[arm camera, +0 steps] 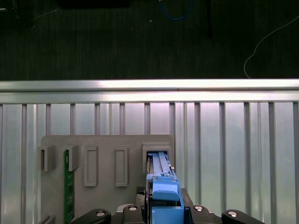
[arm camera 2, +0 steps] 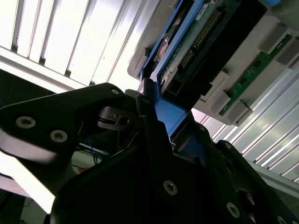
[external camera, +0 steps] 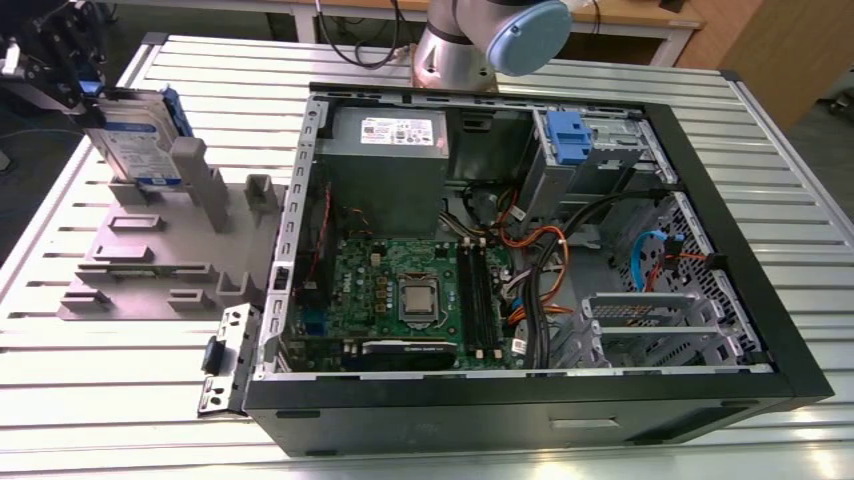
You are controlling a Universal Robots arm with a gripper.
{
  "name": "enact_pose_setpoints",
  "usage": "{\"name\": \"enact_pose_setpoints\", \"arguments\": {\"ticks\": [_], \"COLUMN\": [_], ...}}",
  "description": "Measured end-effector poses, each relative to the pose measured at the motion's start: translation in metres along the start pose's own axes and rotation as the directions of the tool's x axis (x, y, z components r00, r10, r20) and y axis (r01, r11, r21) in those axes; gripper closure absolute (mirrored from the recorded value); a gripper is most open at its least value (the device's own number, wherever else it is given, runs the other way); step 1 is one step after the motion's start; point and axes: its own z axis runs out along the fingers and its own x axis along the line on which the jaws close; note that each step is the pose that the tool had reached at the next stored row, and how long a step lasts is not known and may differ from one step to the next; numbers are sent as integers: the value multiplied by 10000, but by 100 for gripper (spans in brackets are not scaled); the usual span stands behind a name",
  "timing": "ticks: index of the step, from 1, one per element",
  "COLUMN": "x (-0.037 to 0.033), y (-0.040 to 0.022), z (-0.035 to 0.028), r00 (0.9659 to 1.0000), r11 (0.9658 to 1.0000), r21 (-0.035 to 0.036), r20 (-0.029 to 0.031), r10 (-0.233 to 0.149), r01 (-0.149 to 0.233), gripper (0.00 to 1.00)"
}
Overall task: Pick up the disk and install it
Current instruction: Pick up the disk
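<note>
In the exterior view the disk (external camera: 138, 140) is seen upright in a slot (external camera: 144, 186) at a corner of the grey holder (external camera: 147, 255), clamped by its blue carrier (external camera: 175, 112) in the gripper (external camera: 86, 95), a top-edge hold judged to keep it square to the slot.

Looking at a wide silver counter (external camera: 107, 400) with long grooves running across it. Resting on it, in the middle: a big black computer case (external camera: 534, 415), lying open. Sitting flat just beside the case, on the exterior view's left: a grey rack (external camera: 147, 250) with little upright slots and posts.
</note>
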Motion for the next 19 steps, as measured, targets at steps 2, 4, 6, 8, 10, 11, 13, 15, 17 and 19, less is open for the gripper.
{"name": "enact_pose_setpoints", "arguments": {"ticks": [2, 4, 6, 8, 10, 11, 13, 15, 17, 19], "x": [0, 0, 0, 0, 0, 0, 0, 0, 0, 0], "y": [0, 0, 0, 0, 0, 0, 0, 0, 0, 0], "z": [-4, -19, -19, -20, -22, -22, -22, -22, -28, -31], "r00": [10000, 10000, 10000, 10000, 10000, 10000, 10000, 10000, 10000, 10000], "r11": [10000, 10000, 10000, 10000, 10000, 10000, 10000, 10000, 10000, 10000], "r21": [-1, 0, 1, 1, 1, 1, 1, 1, 0, 0], "r20": [0, -32, -33, -42, -67, -68, -69, -69, -69, -70], "r10": [0, 0, 0, 0, 0, 0, 0, 0, 0, 0], "r01": [0, 0, 0, 0, 0, 0, 0, 0, 0, 0], "gripper": [64, 64, 64, 64, 64, 64, 64, 64, 64, 64]}}
